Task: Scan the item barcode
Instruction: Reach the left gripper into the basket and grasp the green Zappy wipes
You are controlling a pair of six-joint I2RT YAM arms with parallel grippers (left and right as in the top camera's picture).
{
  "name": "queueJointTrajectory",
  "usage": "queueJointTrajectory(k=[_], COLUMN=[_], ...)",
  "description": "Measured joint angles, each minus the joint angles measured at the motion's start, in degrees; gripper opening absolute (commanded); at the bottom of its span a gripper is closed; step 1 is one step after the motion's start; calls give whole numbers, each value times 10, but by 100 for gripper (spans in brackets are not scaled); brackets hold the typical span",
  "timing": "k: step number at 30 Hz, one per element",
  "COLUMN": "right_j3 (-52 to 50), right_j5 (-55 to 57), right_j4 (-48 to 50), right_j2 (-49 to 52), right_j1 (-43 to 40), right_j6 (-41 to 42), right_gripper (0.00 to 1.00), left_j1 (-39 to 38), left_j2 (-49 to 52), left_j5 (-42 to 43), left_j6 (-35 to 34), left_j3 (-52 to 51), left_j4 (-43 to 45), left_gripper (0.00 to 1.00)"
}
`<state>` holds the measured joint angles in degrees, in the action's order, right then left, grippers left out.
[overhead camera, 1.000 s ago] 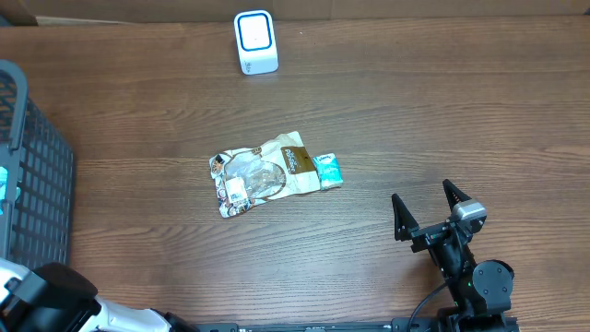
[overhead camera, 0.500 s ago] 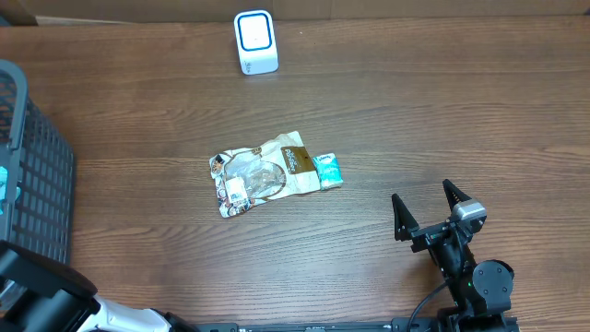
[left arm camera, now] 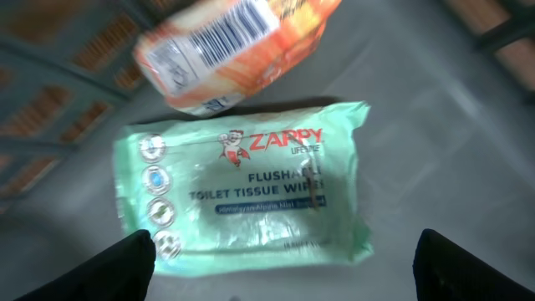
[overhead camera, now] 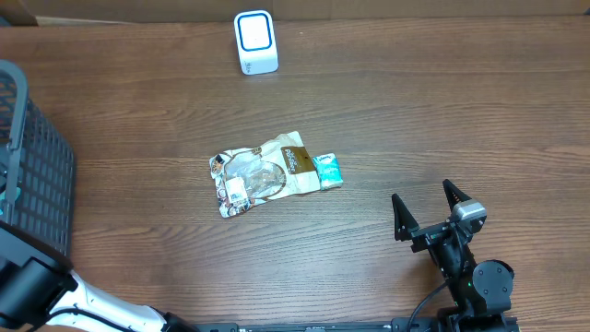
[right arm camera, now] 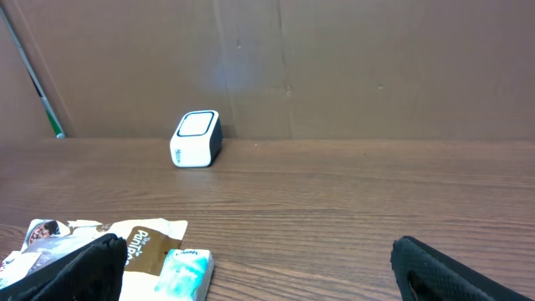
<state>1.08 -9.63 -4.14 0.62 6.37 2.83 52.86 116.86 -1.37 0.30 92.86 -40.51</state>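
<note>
The left arm (overhead camera: 32,288) has edged further left by the basket (overhead camera: 41,175). Its gripper (left arm camera: 292,272) is spread wide over a green wipes pack (left arm camera: 251,192), which lies flat on the basket floor with an orange packet (left arm camera: 226,42) touching its top edge. The right gripper (overhead camera: 424,198) sits idle, jaws apart and empty. This looks like the pick. Next the gripper must descend, close on the pack and carry it to the scanner (overhead camera: 255,41) across the table.

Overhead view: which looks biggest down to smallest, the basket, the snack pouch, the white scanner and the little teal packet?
1. grey mesh basket, though partly cut off by the edge
2. brown snack pouch
3. white scanner
4. teal packet
</note>
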Motion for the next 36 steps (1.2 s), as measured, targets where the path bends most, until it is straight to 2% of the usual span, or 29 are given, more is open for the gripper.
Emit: queueJointTrajectory(k=[12,16,22,28,30,32,33,36], right_j3=[0,0,0,0,0,0,0,0], right_j5=[0,0,0,0,0,0,0,0], right_j4=[0,0,0,0,0,0,0,0], right_j2=[0,0,0,0,0,0,0,0], right_j1=[0,0,0,0,0,0,0,0], right_j6=[0,0,0,0,0,0,0,0], right_gripper=[100,100,100,100,100,100,100,100], left_j1=[0,0,0,0,0,0,-2,-4], left_j2=[50,57,66,73,76,80,82,83], left_j5=[-5,-10,-13,-2,-2,-2,-1,-8], left_j6=[29,35,46,42,41,39,31,15], left_j3=[0,2,15,21,21,22,22,22], left_j4=[39,43,30,9,8,7,7,8], left_gripper=[82,80,49,51,60,62,62,51])
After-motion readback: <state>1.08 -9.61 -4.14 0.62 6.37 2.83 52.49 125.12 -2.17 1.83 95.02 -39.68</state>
